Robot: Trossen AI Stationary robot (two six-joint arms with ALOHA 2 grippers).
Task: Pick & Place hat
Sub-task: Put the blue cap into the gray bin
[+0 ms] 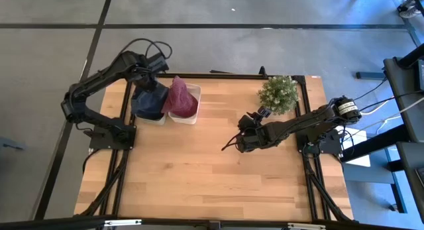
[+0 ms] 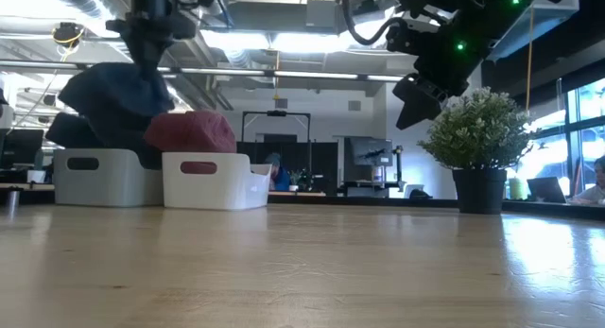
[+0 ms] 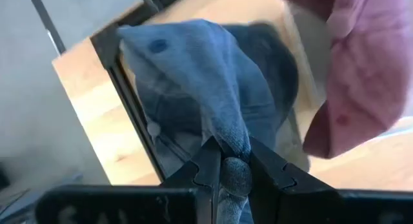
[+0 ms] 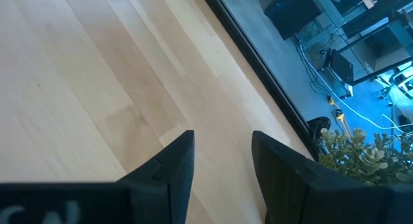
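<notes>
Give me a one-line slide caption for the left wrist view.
Left gripper pinching a fold of the blue hat above its white bin, the maroon hat alongside.

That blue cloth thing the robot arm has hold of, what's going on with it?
It is a blue hat. The left gripper has pinched its fabric and holds it over the white bin at the table's far left. A red hat sits in the second white bin beside it. The right gripper hangs open over bare wood near the potted plant, holding nothing.
</notes>
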